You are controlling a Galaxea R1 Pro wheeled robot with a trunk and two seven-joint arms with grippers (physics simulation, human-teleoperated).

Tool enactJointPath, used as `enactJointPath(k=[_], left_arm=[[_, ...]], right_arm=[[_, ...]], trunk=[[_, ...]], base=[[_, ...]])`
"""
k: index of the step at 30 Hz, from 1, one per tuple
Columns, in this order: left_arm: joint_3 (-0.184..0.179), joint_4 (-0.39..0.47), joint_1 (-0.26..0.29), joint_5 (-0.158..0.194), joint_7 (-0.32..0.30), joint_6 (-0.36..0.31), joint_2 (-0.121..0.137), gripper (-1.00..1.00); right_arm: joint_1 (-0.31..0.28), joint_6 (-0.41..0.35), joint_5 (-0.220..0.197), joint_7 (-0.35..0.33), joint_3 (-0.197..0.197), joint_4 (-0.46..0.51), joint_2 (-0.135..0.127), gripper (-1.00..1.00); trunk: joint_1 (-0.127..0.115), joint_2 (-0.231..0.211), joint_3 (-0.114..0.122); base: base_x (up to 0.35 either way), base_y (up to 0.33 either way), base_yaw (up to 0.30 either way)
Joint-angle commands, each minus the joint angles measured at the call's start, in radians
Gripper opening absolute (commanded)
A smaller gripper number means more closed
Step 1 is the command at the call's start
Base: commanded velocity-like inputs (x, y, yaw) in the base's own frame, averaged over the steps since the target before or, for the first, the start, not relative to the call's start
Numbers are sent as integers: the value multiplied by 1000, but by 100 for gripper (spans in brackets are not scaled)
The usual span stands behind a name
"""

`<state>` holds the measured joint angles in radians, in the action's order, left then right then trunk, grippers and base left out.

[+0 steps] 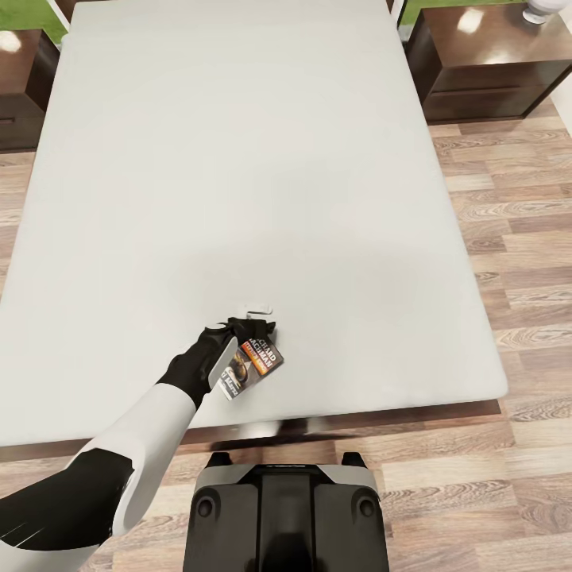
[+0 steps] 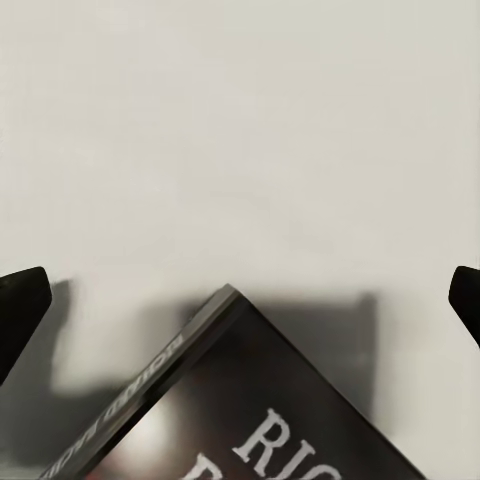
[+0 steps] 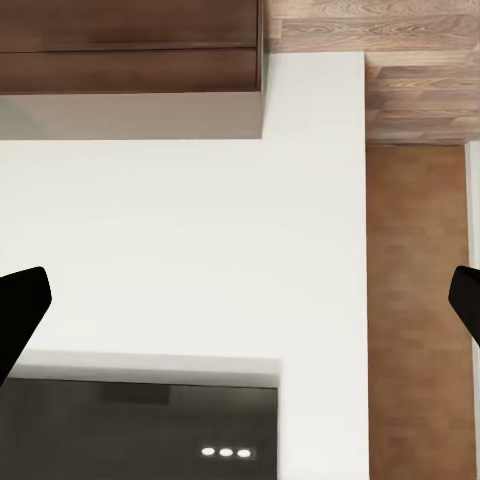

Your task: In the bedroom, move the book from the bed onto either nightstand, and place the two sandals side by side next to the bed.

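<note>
1. We found the book (image 1: 253,364) near the foot edge of the bed (image 1: 238,159), lying on the pale mattress with its cover up and turned at a slant.
2. Our left gripper (image 1: 242,324) sat just past the book's far end; in the left wrist view both fingertips (image 2: 20,300) stood wide apart with the book's corner (image 2: 240,400) between them, so it was released and gripped nothing.
3. We judged the book light, thin and stiff, with a smooth cover likely to slip.
4. We thought the spine edge or a corner the best hold, since a flat book on a soft mattress offers little else.
5. The right gripper (image 3: 240,300) was likewise spread, holding nothing.
6. A nightstand (image 1: 485,63) stood beside the head of the bed.
</note>
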<state>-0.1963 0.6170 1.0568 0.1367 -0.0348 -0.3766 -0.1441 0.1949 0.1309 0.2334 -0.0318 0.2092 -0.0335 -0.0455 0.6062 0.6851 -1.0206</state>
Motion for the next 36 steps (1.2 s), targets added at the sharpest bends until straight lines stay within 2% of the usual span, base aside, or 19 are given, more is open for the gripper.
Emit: enactJointPath(k=[1,36], left_arm=[[-2,1,0,10,2,-5,0,100],[-3,4,1,12,62,-4,-6,100]], right_arm=[[0,6,7,-3,9,-2,-1,100],[0,6,8,-3,9,-2,-1,100]], trunk=[[0,1,0],[0,1,0]], base=[[0,0,0],[0,0,0]])
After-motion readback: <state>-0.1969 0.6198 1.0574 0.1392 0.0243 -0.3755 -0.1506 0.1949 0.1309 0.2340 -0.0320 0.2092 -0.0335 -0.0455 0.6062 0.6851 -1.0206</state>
